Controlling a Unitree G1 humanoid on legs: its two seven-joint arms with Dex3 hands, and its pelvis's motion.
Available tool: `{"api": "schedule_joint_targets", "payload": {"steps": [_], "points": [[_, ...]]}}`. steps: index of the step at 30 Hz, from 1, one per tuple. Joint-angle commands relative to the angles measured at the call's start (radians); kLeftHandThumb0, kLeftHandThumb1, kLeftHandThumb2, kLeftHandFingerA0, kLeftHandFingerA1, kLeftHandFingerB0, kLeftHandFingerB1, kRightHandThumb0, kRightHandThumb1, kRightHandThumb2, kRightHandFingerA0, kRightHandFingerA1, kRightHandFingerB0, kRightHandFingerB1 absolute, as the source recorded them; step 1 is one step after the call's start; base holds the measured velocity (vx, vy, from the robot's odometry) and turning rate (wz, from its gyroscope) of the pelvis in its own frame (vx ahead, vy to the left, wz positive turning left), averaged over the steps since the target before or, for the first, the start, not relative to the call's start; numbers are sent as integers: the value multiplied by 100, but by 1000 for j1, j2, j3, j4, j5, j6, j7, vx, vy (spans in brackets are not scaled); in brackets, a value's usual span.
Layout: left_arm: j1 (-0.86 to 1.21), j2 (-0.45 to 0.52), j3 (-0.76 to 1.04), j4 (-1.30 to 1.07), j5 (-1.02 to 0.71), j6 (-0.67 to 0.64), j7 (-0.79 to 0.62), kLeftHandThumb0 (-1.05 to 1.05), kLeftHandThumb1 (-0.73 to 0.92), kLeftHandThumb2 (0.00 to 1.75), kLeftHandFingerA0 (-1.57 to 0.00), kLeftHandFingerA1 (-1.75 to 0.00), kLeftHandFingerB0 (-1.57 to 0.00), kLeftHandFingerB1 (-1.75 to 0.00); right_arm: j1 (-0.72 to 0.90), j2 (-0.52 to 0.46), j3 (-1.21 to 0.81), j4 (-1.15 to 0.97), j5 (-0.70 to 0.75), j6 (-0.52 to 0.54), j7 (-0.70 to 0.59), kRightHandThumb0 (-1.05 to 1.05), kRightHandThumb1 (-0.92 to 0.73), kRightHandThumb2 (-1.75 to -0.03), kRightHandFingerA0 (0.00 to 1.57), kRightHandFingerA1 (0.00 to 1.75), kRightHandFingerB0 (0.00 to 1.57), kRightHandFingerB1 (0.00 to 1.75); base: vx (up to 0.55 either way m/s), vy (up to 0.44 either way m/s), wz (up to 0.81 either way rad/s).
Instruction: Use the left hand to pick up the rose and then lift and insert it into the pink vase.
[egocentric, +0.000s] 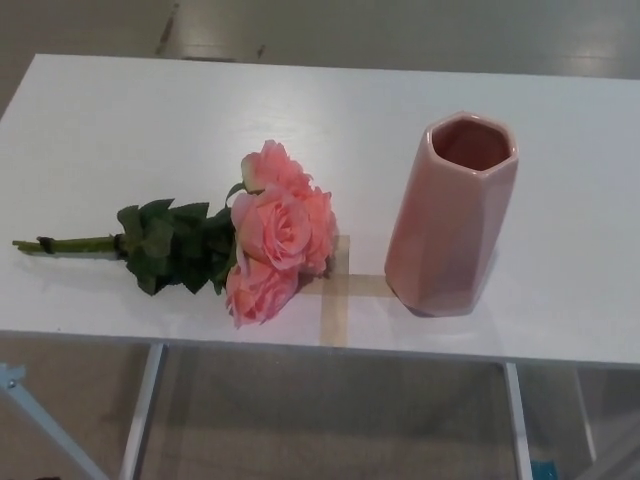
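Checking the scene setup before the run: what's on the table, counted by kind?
Bunch of roses, lying flat, stems pointing to the left: 1
Pink vase, upright, empty as far as shows: 1
Tape cross on the white table: 1
Total: 3
No robot hand shows.

Table (120, 110): left and right ends cut off by the picture's edges; its metal legs (140, 410) run out past the bottom edge.
Tape cross (335, 290): left arm hidden beneath the rose blooms (275, 225).
Stems (70, 244): partly covered by the leaves (170, 245).
Pink vase (452, 215): inside too dark to read.
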Motion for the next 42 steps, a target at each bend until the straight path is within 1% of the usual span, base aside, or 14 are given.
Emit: {"api": "schedule_joint_targets", "payload": {"steps": [1, 5, 11, 15, 18, 23, 25, 28, 31, 35, 36, 37, 38, 42], "points": [[204, 189, -23, -417, -275, 98, -506, -22, 18, 80, -13, -52, -13, -50, 11, -7, 16, 14, -15, -1, -21, -23, -60, -58, 72, 44, 58, 41, 0, 0, 0], [228, 218, -23, -494, -305, 118, -537, -22, 18, 80, -13, -52, -13, -50, 14, -7, 18, 13, -12, -3, -20, -23, -60, -58, 72, 44, 58, 41, 0, 0, 0], [317, 278, 16, -810, -471, 141, -589, -24, 18, 80, -12, -52, -11, -50, 14, -5, 14, 12, -5, -1, -23, -24, -59, -58, 72, 45, 59, 41, 0, 0, 0], [346, 283, 42, -890, -500, 150, -576, -24, 18, 80, -11, -52, -11, -49, 13, -5, 17, 13, -7, 1, -25, -25, -59, -58, 72, 45, 59, 41, 0, 0, 0], [395, 259, 135, -1094, -570, 132, -480, -26, 17, 80, -8, -51, -7, -49, 16, -4, 17, 13, -5, 0, -24, -25, -59, -58, 73, 45, 59, 41, 0, 0, 0], [406, 247, 160, -1127, -575, 158, -479, -26, 17, 80, -8, -51, -7, -49, 16, -5, 19, 13, -4, 0, -24, -25, -59, -58, 73, 45, 59, 41, 0, 0, 0], [378, 165, 207, -1251, -528, 113, -322, -30, 16, 79, -1, -49, 0, -46, 19, -5, 16, 17, -1, 0, -18, -25, -59, -58, 73, 45, 59, 41, 0, 0, 0], [356, 136, 217, -1272, -507, 120, -301, -30, 16, 79, -1, -49, 0, -47, 20, -6, 17, 16, -2, -2, -17, -25, -59, -58, 72, 45, 59, 41, 0, 0, 0], [216, 47, 203, -1279, -421, 125, -191, -32, 17, 81, -1, -49, 0, -46, 25, -6, 26, 17, -9, -4, -17, -25, -59, -58, 73, 45, 58, 41, 0, 0, 0], [181, 9, 207, -1280, -393, 144, -194, -32, 17, 81, -1, -49, 0, -46, 24, -6, 28, 18, -6, -4, -18, -25, -59, -58, 73, 45, 58, 41, 0, 0, 0], [116, -11, 187, -1247, -339, 135, -160, -69, 41, 74, -7, -32, -10, -32, 24, -7, 28, 18, -6, -5, -20, -25, -59, -57, 74, 45, 58, 41, 0, 0, 0], [36, -37, 163, -1206, -270, 125, -118, -69, 41, 74, -7, -32, -10, -32, 23, -8, 27, 19, -5, -5, -23, -25, -59, -57, 74, 45, 58, 41, 0, 0, 0], [-57, -58, 138, -1149, -166, 116, -67, -70, 46, 57, -8, -25, -15, -26, 24, -8, 23, 14, 1, -10, -17, -25, -59, -58, 74, 45, 58, 41, 0, 0, 0], [-162, -70, 103, -1076, -19, 124, -3, -70, 47, 56, -7, -25, -15, -26, 23, -7, 18, 15, 7, -13, -13, -25, -59, -57, 74, 45, 58, 41, 0, 0, 0]]}}
